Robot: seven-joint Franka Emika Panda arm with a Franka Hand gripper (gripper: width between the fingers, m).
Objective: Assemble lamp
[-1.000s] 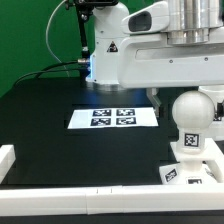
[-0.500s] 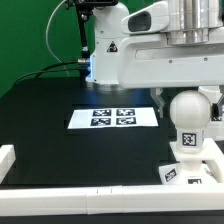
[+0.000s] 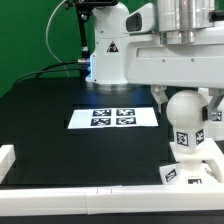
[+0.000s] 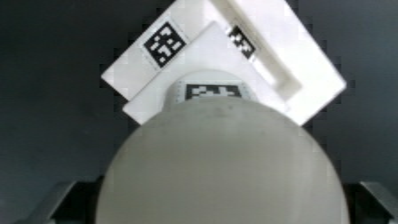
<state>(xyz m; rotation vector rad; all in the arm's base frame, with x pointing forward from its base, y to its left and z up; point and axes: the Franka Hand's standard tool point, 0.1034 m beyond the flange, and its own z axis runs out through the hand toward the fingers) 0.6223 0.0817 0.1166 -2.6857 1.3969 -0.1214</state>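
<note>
The white lamp bulb (image 3: 186, 112) stands upright with its round head up and a tag on its lower body. It is over the flat square base (image 3: 192, 172) at the exterior view's right front; I cannot tell if it touches the base. My gripper (image 3: 187, 98) comes down from above and is shut on the bulb's head. In the wrist view the bulb (image 4: 214, 160) fills the space between my fingers (image 4: 63, 205), with the tagged base (image 4: 267, 60) beyond it. The shade is partly in view behind the bulb, at the exterior view's right edge.
The marker board (image 3: 113, 117) lies flat at the middle of the black table. A white frame (image 3: 80, 190) runs along the table's front and the exterior view's left (image 3: 8, 160). The robot's body (image 3: 105, 50) stands at the back.
My gripper and the bulb have shifted a little toward the exterior view's left over the base. The base and marker board have not moved.
</note>
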